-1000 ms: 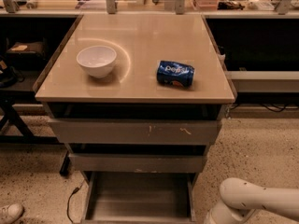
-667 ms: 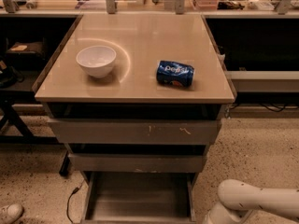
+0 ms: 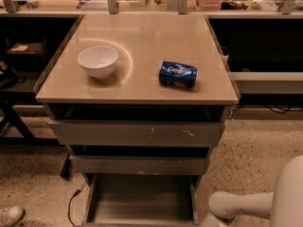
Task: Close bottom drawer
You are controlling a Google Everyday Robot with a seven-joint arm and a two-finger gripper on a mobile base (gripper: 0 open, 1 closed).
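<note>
**A:** What sits nearest?

**B:** The robot's white arm (image 3: 236, 205), in the lower right corner over the speckled floor (image 3: 251, 160). It is just beside the right side of the bottom drawer (image 3: 142, 195).

**A:** And the gripper?

**B:** It lies outside the view, so I cannot tell whether it is open or closed.

**A:** How does the bottom drawer stand?

**B:** Pulled well out at the foot of the stack, with its shallow grey tray showing. Nothing touches it. A white shoe (image 3: 9, 215) and a black cable (image 3: 71, 205) lie on the floor to its left.

**A:** Above it?

**B:** The middle drawer (image 3: 139, 165) is out a little. The wide top drawer (image 3: 137, 134), with pale scratches on its front, is also slightly out.

**A:** Farther back?

**B:** On the beige tabletop (image 3: 142, 37) a white bowl (image 3: 98, 61) stands at the left. A blue Pepsi can (image 3: 178, 74) lies on its side at the right, well apart from the bowl. Behind them runs a cluttered counter (image 3: 142, 6).
</note>
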